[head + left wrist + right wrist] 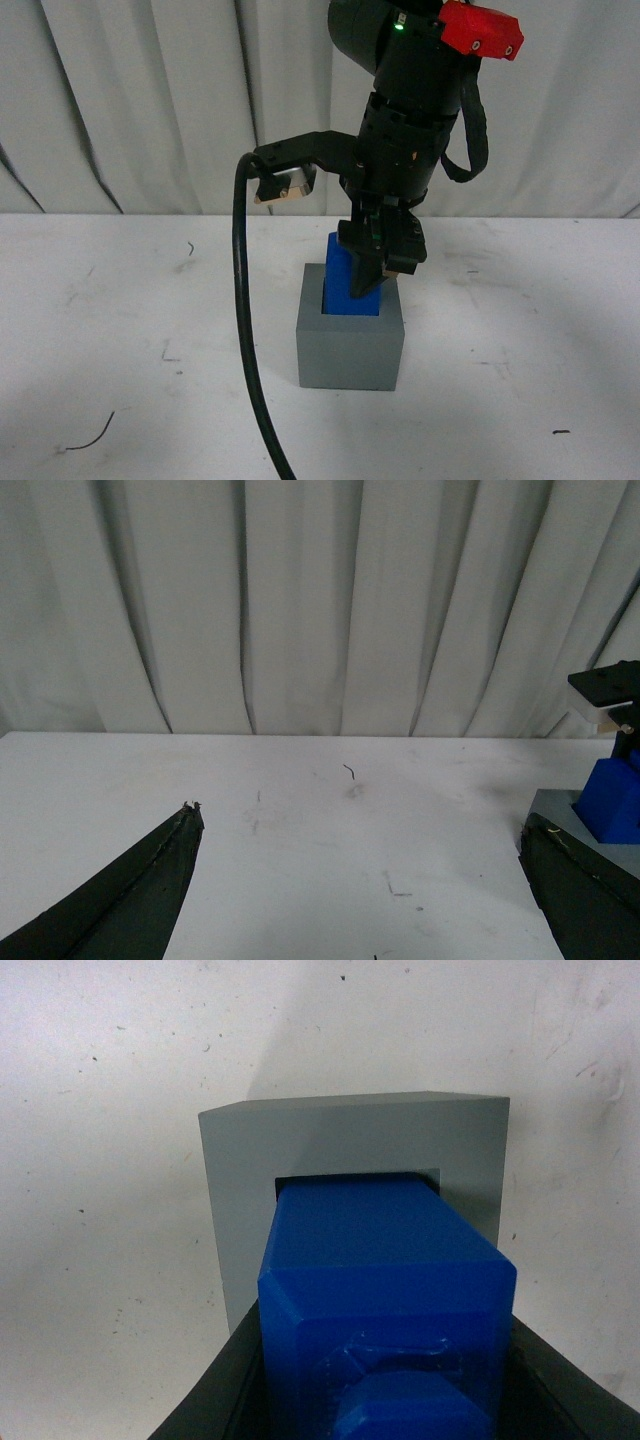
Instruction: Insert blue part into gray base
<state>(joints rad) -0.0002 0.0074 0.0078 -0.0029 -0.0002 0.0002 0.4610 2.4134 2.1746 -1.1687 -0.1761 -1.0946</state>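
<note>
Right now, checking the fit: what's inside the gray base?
The blue part, held by the right pincer, stands in the gray base, top protruding. Its lower end and the recess floor are hidden.

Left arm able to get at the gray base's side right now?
Probably yes. The left gripper is open, with the gray base well beyond its fingers. The right gripper holds the blue part from above, leaving the base's side walls uncovered.

Pale curtain [150, 100] hangs in long folds right across the back, meeting the white surface [100, 330] in a straight line. The light is soft and even. The surface is scuffed, with faint grey smudges, a curled dark thread [90, 437] front left and a small speck [561, 432] front right.
</note>
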